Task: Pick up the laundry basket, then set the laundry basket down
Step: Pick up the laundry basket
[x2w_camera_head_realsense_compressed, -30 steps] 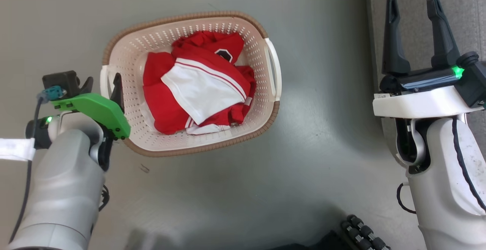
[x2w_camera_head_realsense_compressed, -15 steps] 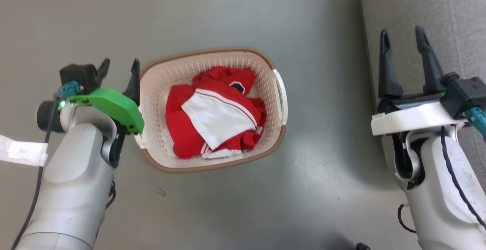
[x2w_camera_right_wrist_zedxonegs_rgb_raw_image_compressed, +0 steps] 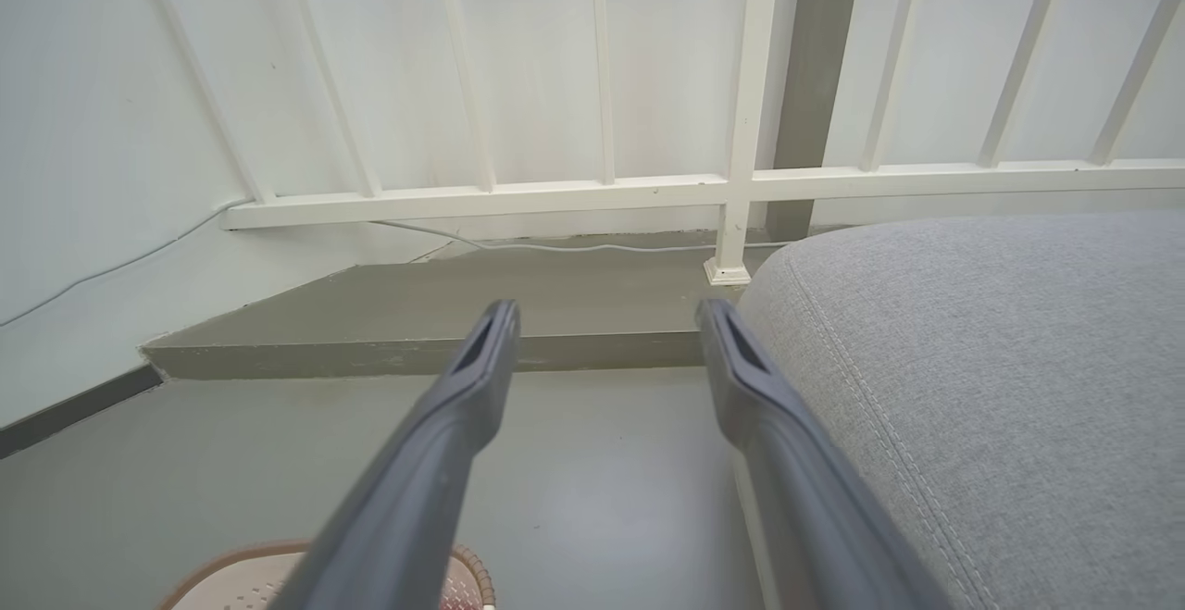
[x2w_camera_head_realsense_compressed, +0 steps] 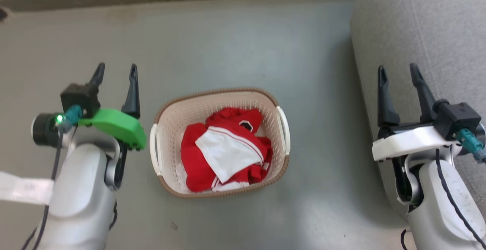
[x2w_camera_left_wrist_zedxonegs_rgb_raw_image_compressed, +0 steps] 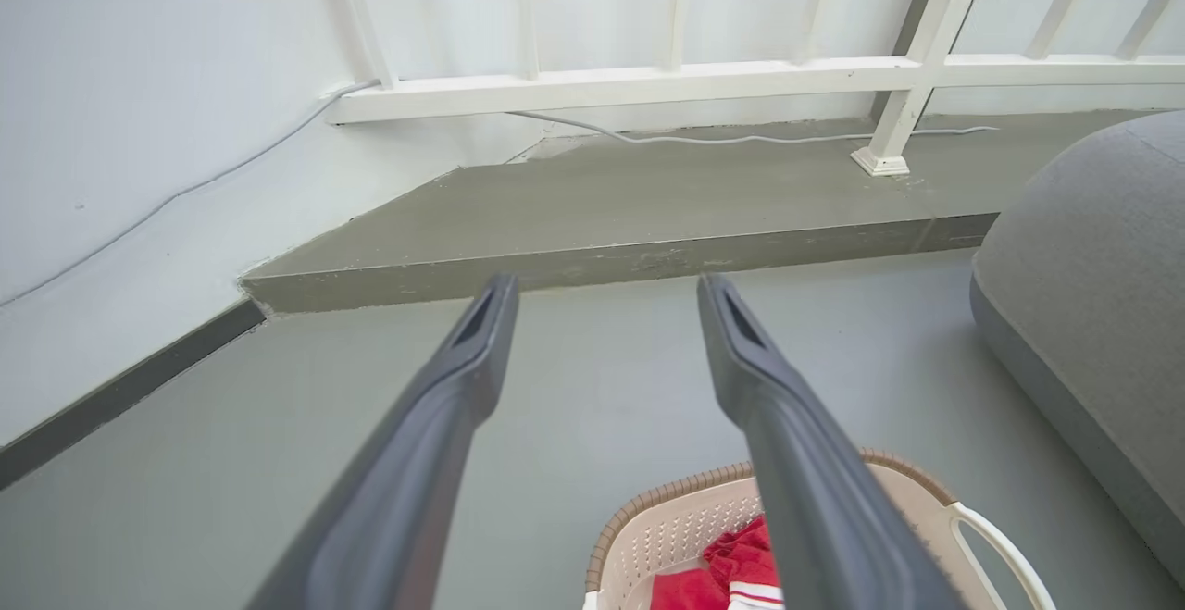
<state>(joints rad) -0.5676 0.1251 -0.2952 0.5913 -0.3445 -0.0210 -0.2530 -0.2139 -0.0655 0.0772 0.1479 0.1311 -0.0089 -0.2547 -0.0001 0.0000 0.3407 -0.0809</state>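
- Spread wide and empty, the left gripper (x2w_camera_head_realsense_compressed: 117, 68) is held at 9 o'clock of the laundry basket (x2w_camera_head_realsense_compressed: 172, 123), near it but apart from it.
- At 3 o'clock of the basket, well apart from it, the right gripper (x2w_camera_head_realsense_compressed: 396, 69) is seen. Its two dark fingers are likewise parted, with nothing between them.
- Between the two grippers, the laundry basket is set upright on the grey floor (x2w_camera_head_realsense_compressed: 243, 45), near the middle of the head view. Its brown woven-look rim is turned upward, and its white handles are placed at 9 o'clock (x2w_camera_head_realsense_compressed: 153, 149) and 3 o'clock (x2w_camera_head_realsense_compressed: 284, 128).
- Inside the basket, red and white clothing (x2w_camera_head_realsense_compressed: 228, 151) is heaped loosely.
- In the left wrist view, part of the basket's rim and one handle are caught at 5 o'clock, partly covered by a finger.
- A grey upholstered seat (x2w_camera_head_realsense_compressed: 417, 26) is found at 2 o'clock of the basket, behind the right gripper's fingers.
- Farther off at 12 o'clock, the floor is bounded by a raised grey step (x2w_camera_left_wrist_zedxonegs_rgb_raw_image_compressed: 648, 193).
- On that step a white railing (x2w_camera_left_wrist_zedxonegs_rgb_raw_image_compressed: 648, 78) is mounted, and a pale cable (x2w_camera_left_wrist_zedxonegs_rgb_raw_image_compressed: 741, 139) is laid along its foot.
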